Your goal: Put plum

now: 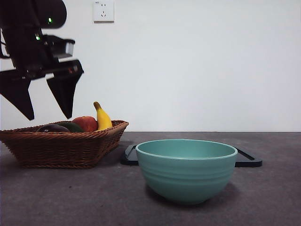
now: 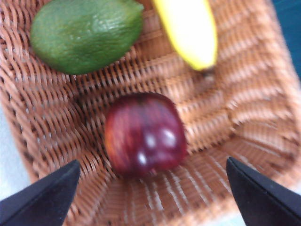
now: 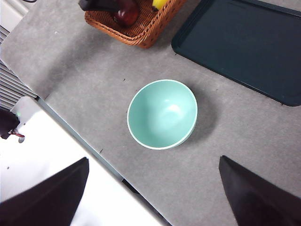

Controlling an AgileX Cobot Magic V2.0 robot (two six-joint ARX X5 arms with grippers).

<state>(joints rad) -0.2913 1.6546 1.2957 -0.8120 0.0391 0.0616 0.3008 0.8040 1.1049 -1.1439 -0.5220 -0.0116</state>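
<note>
The plum [image 2: 145, 134], dark maroon and glossy, lies in the wicker basket [image 2: 244, 89], between my left gripper's spread jaws. My left gripper [image 2: 153, 162] is open and empty. It hangs above the basket's left part in the front view [image 1: 49, 117], a little over the plum [image 1: 52, 128]. The right wrist view shows the plum [image 3: 126, 13] in the basket [image 3: 141, 33] from far off. My right gripper [image 3: 153, 160] is open and empty, high above the table near the teal bowl [image 3: 162, 113].
A green oval fruit [image 2: 84, 35], a banana [image 2: 188, 28] and a red apple [image 1: 85, 123] share the basket [image 1: 61, 148]. The teal bowl [image 1: 186, 172] stands in front at the middle. A dark flat tray [image 3: 244, 47] lies behind it.
</note>
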